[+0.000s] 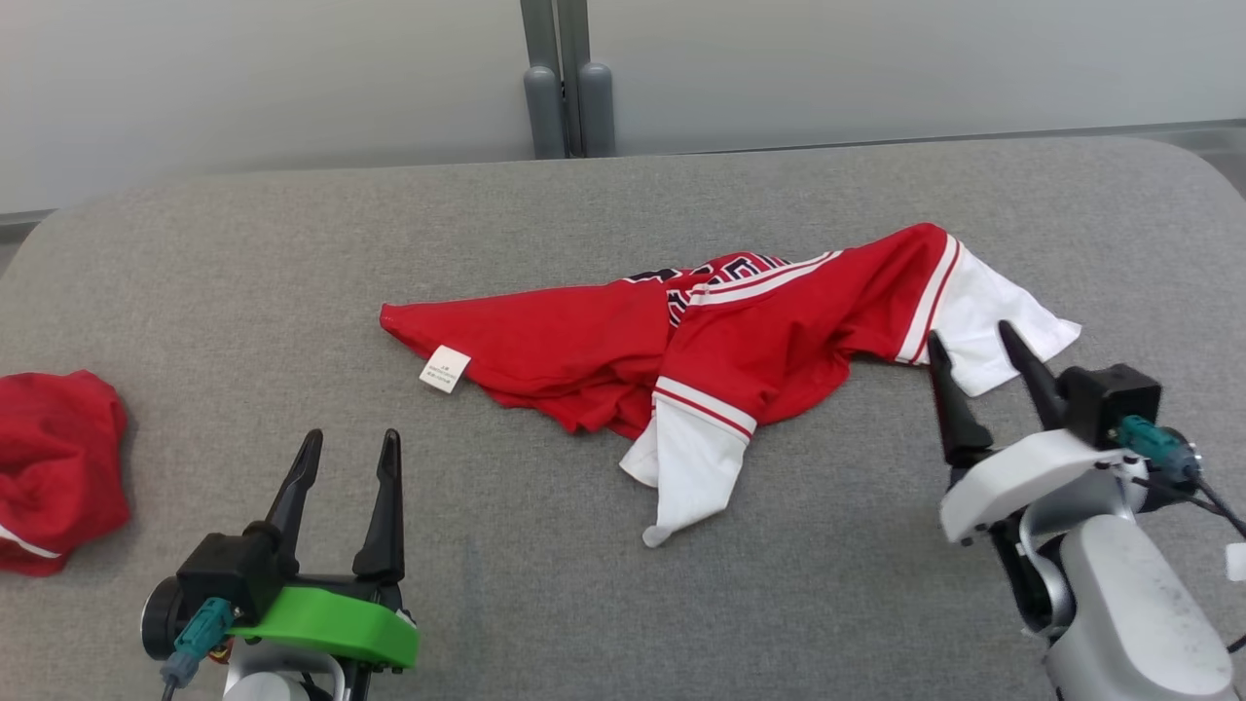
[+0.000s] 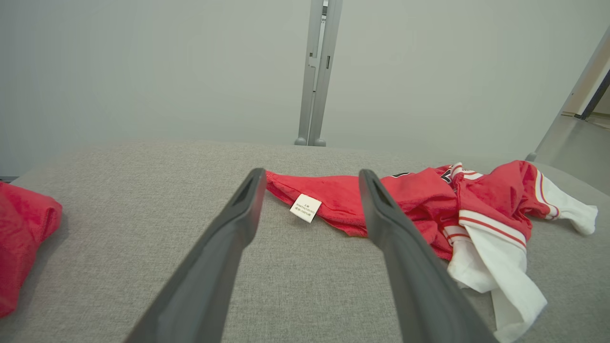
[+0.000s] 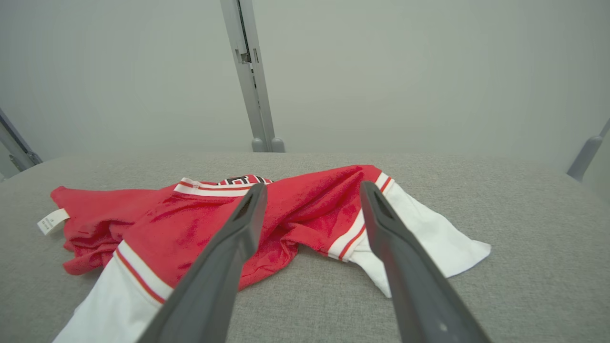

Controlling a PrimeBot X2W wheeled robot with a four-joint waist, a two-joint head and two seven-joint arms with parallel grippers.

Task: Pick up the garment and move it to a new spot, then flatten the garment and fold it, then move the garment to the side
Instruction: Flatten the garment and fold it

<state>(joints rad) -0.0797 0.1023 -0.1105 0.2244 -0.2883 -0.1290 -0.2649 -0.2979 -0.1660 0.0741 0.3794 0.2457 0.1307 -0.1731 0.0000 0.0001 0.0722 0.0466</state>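
Observation:
The garment [image 1: 740, 341] is a red top with white sleeves and striped trim, lying crumpled in the middle of the grey padded table [image 1: 243, 273]. A white label [image 1: 445, 369] sticks out at its left end. My right gripper [image 1: 971, 336] stands open just in front of the white right sleeve [image 1: 983, 312], with nothing between its fingers. In the right wrist view the garment [image 3: 200, 224] lies past the right gripper [image 3: 310, 188]. At the front left my left gripper [image 1: 350, 443] is open and empty, short of the garment [image 2: 414, 200], and the label [image 2: 305, 207] shows between its fingers.
A second red cloth [image 1: 54, 467] lies bunched at the table's left edge; the left wrist view has this cloth [image 2: 21, 238] too. Grey partition posts [image 1: 568, 88] stand behind the table's far edge. Bare grey surface lies in front of the garment.

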